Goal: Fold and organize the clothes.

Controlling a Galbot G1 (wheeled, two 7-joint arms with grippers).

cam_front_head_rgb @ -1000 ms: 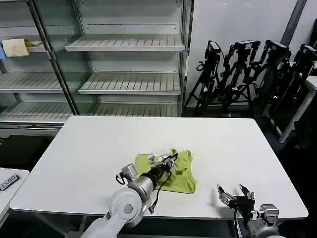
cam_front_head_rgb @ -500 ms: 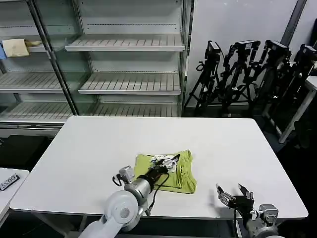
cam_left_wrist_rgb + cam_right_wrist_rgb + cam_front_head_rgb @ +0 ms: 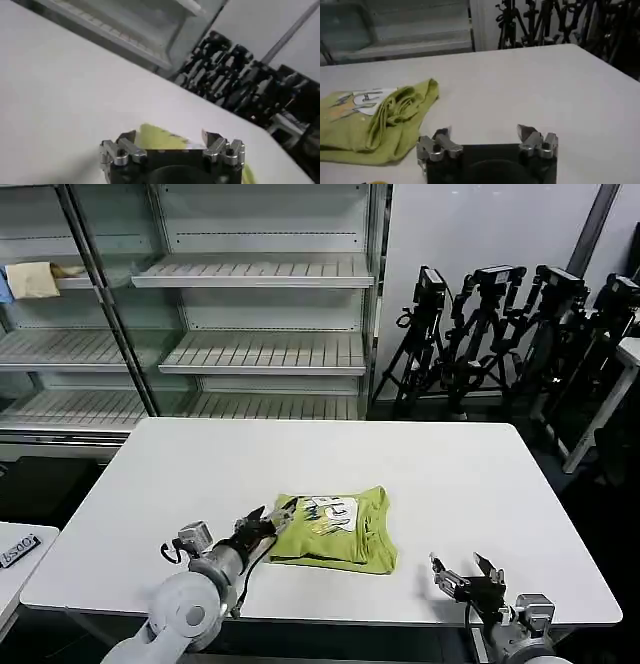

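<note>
Head view: a folded lime-green T-shirt [image 3: 335,531] lies on the white table [image 3: 200,474], slightly toward the near edge and close to the middle of its width, with a white printed patch facing up. The left gripper [image 3: 272,518] is held well above the table just beside the shirt's left edge, its fingers spread apart and holding nothing; whether a fingertip touches the cloth cannot be told. The right gripper [image 3: 463,572] rests near the table's front right edge, well apart from the shirt, its fingers also parted and empty.

Left wrist view: the left gripper [image 3: 170,136] shows both fingertips separated, with the shirt [image 3: 157,136] lying between and beyond them on the table [image 3: 60,90].

Right wrist view: the right gripper [image 3: 485,132] has its fingers wide apart over bare table [image 3: 530,85]; the shirt [image 3: 375,120] lies off to one side, its stacked layers visible along the nearer edge. Empty shelves [image 3: 260,304] and black tripods [image 3: 500,324] stand behind the table.
</note>
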